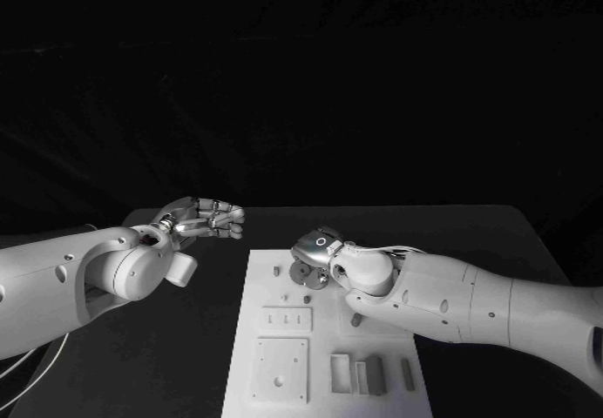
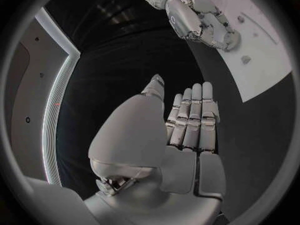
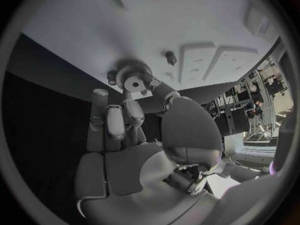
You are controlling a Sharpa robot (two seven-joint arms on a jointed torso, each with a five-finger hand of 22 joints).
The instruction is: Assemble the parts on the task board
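Gear (image 3: 131,76) work is occupying the right hand (image 1: 329,257) at the task board's (image 1: 377,401) far end, near the middle of the far edge. In the right wrist view the thumb and a fingertip are pinching the toothed grey wheel by its rim, holding it flat against or just above the white board; I cannot tell whether its bore is sitting on a post yet. A small peg (image 3: 169,58) is standing on the board near the gear, apart from it, and nearer the robot the raised rectangular blocks (image 3: 200,60) are lying untouched.

The left hand (image 1: 201,218) is hovering over the black tabletop (image 1: 503,235) just off the board's far left corner, holding nothing, its fingers lying straight and close together in its own wrist view.

Nearer the robot, the board is carrying a square plate (image 1: 281,370) and several upright blocks (image 1: 358,373) along the near edge.

Judging from this, the seating of the gear is the step in hand, and the risks are all about alignment. If the wheel is tilting as it goes down, it could be jamming on its post or skidding sideways across the smooth board. The pinch is taking only a narrow part of the rim, so the gear could be rotating or slipping out of the fingers. Nothing is steadying the board, so sideways pressure could be shifting it.
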